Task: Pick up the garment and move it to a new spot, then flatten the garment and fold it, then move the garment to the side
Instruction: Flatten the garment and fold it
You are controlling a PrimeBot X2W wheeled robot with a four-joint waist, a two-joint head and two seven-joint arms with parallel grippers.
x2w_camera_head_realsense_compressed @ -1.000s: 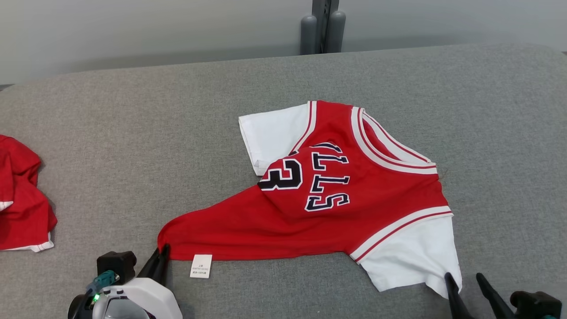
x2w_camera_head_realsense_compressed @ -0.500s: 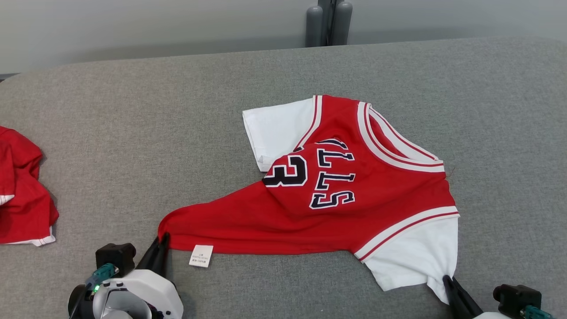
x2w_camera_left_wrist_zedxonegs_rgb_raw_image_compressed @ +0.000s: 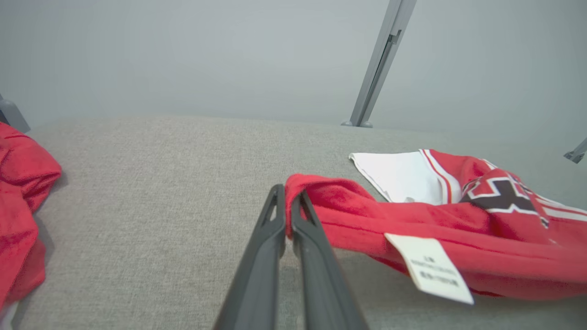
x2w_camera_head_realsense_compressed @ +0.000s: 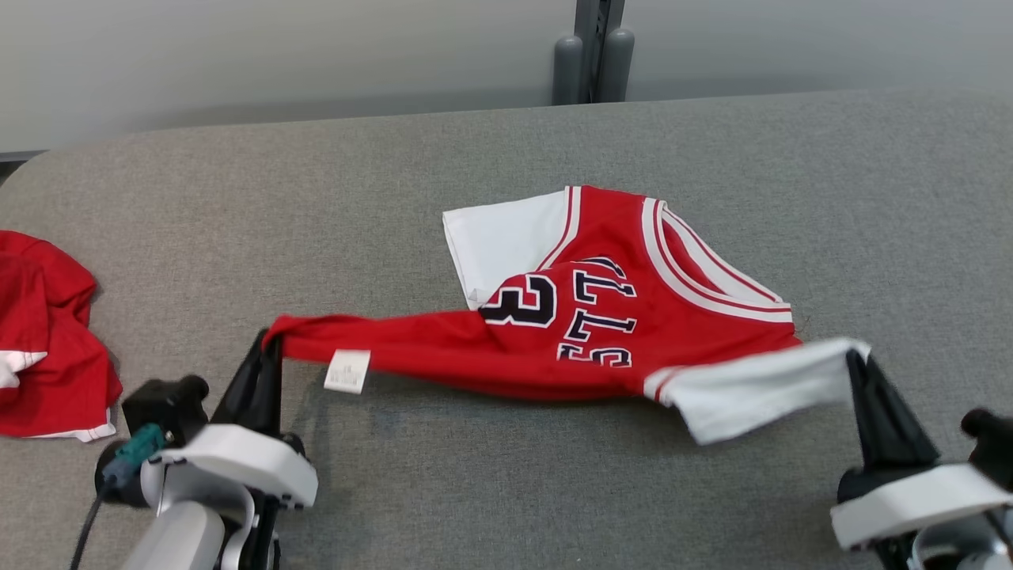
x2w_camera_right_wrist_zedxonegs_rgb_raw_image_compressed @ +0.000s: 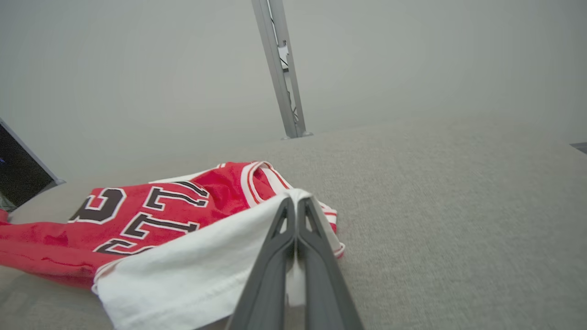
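Observation:
The garment (x2w_camera_head_realsense_compressed: 633, 324) is a red jersey with white sleeves and dark lettering, lying crumpled in the middle of the grey table (x2w_camera_head_realsense_compressed: 475, 174). My left gripper (x2w_camera_head_realsense_compressed: 271, 342) is shut on its red bottom corner (x2w_camera_left_wrist_zedxonegs_rgb_raw_image_compressed: 302, 190), lifted off the cloth surface, a white label (x2w_camera_head_realsense_compressed: 347, 370) hanging just beside it. My right gripper (x2w_camera_head_realsense_compressed: 856, 358) is shut on the tip of the near white sleeve (x2w_camera_right_wrist_zedxonegs_rgb_raw_image_compressed: 220, 270), which is raised and stretched to the right. The near edge of the jersey hangs between both grippers; the far part rests on the table.
A second red garment (x2w_camera_head_realsense_compressed: 43, 348) lies bunched at the table's left edge, also in the left wrist view (x2w_camera_left_wrist_zedxonegs_rgb_raw_image_compressed: 20, 215). A grey post (x2w_camera_head_realsense_compressed: 593, 47) stands behind the table's far edge.
My right gripper closed on the white sleeve tip. Both grippers rose, lifting the jersey's near edge off the table.

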